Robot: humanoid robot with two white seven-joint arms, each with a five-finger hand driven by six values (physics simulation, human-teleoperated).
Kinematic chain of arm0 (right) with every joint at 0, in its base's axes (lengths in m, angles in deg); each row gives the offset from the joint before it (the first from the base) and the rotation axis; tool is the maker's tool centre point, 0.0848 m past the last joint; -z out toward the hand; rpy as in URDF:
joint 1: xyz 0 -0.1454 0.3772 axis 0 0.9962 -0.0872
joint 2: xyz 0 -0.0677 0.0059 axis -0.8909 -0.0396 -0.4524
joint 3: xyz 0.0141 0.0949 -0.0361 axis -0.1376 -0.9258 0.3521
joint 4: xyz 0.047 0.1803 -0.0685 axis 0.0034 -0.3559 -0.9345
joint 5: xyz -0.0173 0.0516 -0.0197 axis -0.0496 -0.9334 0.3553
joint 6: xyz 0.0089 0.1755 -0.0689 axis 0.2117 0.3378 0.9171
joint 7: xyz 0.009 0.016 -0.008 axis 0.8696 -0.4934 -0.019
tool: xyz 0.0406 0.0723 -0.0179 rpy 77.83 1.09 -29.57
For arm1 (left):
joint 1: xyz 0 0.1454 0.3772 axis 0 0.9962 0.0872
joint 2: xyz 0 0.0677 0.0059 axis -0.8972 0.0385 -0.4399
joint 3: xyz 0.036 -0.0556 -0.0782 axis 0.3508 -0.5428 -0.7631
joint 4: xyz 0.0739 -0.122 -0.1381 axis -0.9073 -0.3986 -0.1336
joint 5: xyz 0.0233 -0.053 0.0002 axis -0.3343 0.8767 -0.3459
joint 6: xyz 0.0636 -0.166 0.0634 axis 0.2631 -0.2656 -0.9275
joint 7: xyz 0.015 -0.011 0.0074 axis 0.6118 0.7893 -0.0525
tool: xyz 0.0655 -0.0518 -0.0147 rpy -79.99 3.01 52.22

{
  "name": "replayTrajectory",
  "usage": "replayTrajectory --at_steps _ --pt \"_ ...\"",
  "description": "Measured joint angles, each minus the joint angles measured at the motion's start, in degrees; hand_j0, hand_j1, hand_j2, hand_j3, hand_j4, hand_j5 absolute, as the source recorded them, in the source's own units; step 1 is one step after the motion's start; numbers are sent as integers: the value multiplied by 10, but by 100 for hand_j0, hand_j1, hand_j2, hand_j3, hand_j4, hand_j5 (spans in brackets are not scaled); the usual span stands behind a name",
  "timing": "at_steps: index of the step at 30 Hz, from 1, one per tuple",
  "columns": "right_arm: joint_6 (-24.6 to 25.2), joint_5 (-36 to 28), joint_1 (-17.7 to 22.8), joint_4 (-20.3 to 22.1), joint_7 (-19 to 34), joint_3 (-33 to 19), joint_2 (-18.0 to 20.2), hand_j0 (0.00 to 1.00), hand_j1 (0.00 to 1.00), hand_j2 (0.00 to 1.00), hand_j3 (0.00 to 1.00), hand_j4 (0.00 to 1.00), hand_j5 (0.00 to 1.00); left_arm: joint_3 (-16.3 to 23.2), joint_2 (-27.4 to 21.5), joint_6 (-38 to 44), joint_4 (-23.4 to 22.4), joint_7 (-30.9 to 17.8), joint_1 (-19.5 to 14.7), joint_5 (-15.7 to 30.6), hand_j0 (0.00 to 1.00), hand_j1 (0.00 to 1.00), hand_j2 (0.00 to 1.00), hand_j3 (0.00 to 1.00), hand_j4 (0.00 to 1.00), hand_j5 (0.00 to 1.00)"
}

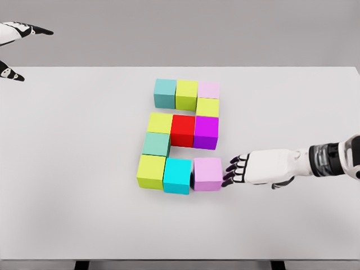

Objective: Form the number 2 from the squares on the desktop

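Right arm reaching in from the right edge, low over the desk (67, 169), forearm nearly level, palm side down. Right hand (256, 169) stretched toward the middle, fingers (233, 171) spread and relaxed, dark tips at or just beside the right face of the pale purple cube (207, 174); contact not sure; nothing gripped. Left hand (19, 31) up at the top left corner, raised above the far edge of the desk, mostly cut off by the frame; two dark pointed fingertips showing, seemingly extended, gripping nothing in view. Cubes gathered in the middle of the desk, packed face to face in the shape of a 2. Top row, left to right: teal cube (165, 93), olive-green cube (187, 94), light pink cube (208, 89). Just below the pink one, a yellow-green cube (207, 107). Middle row: yellow cube (160, 122), red cube (183, 130), magenta cube (206, 132). Below the yellow one, a sea-green cube (156, 144). Bottom row: lime cube (150, 171), cyan cube (177, 175), then the pale purple cube at the right end, nearest the right hand. No boxes, trays or other holders on the desk
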Motion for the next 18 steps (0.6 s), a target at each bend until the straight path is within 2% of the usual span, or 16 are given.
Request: replayTrajectory --at_steps 18 --pt "0 0 -11 -4 0 -9 10 100 100 100 100 100 100 0 -1 0 0 0 -1 0 100 100 100 100 100 100"
